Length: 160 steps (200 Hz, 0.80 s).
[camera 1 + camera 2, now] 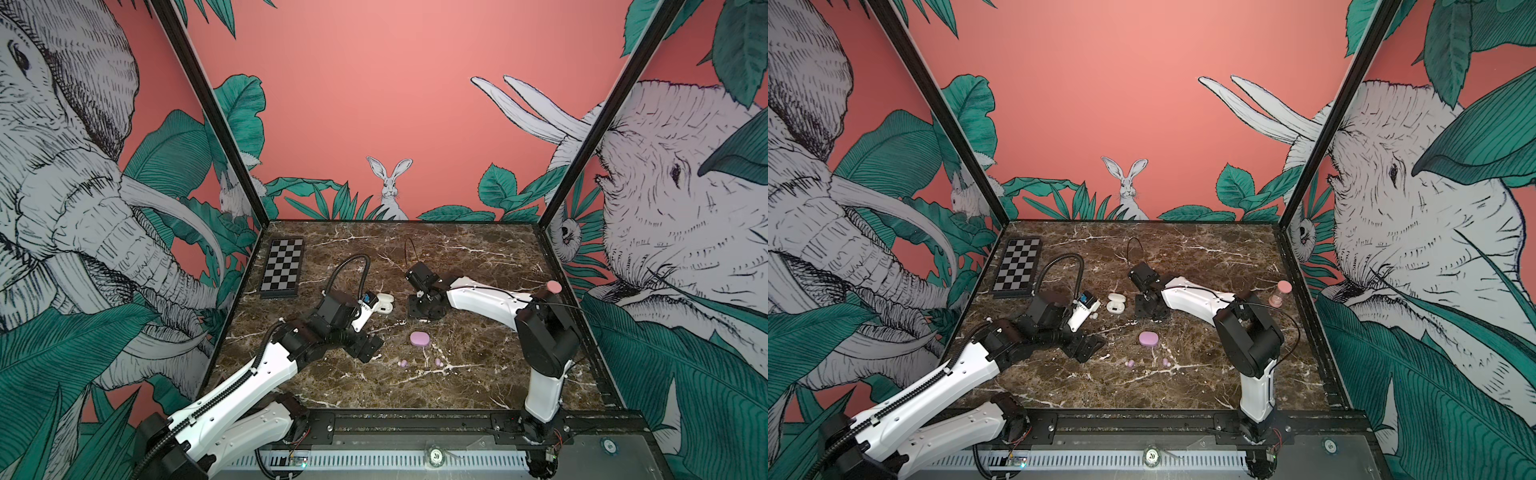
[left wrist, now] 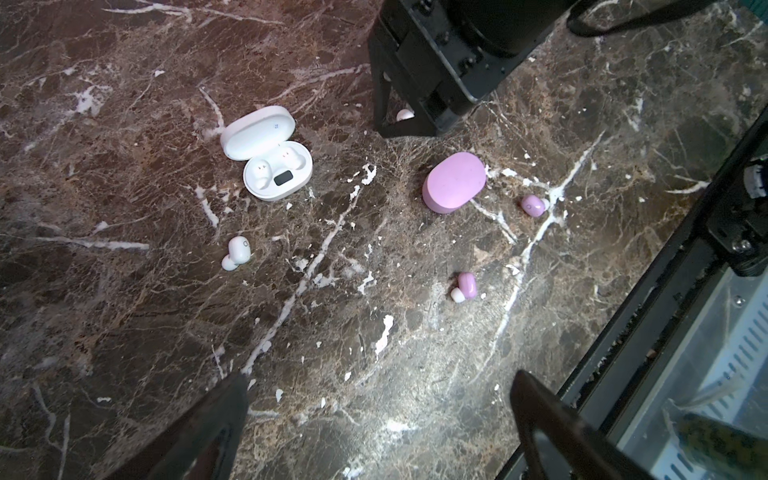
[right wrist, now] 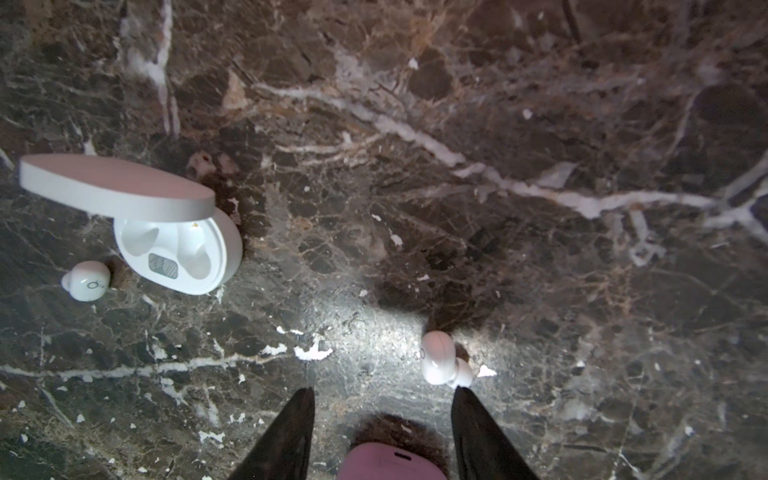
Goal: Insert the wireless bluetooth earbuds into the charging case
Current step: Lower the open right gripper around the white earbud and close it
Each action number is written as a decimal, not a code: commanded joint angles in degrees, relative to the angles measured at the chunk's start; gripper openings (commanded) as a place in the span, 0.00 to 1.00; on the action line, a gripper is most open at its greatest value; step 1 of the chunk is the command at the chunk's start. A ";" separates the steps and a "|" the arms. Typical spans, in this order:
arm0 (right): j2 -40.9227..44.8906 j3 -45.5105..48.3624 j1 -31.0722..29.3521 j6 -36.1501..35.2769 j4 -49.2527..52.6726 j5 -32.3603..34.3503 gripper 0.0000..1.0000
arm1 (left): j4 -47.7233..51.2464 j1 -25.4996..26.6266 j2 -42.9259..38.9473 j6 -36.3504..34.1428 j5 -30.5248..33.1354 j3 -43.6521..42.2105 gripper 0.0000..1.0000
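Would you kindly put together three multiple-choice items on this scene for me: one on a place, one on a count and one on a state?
1. Where on the table does the chessboard lie?
A) far left corner
B) near right corner
C) centre

2. How many lilac earbuds lie loose on the table?
A) one
B) four
C) two

3. The white charging case is:
A) shut
B) open, both slots empty
C) open, a bud in each slot

Key:
1 A: both top views show it by the far left walls.
2 C: the left wrist view shows two, near the closed lilac case.
3 B: its lid is up, and both white earbuds lie outside it.
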<state>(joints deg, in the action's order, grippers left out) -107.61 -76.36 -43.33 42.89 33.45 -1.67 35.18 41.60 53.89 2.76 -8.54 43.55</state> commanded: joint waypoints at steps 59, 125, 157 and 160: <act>-1.54 -1.08 0.89 -0.98 0.87 1.60 0.51 | -0.94 1.93 1.05 -0.48 -1.85 -1.11 0.99; -2.60 -1.25 1.03 -0.98 0.14 0.30 0.47 | -0.73 2.08 0.93 -0.61 -1.24 -1.15 0.99; -2.87 -1.10 1.04 -0.62 0.10 -0.28 0.45 | -0.73 2.16 0.95 -0.65 -1.05 -1.10 0.99; -2.87 -1.08 1.01 -0.57 0.00 -0.21 0.45 | -0.73 2.11 0.93 -0.65 -1.05 -1.10 0.99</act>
<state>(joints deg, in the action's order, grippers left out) -109.60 -76.73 -42.68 41.98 33.65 -1.65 34.39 43.38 55.18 2.74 -9.82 43.00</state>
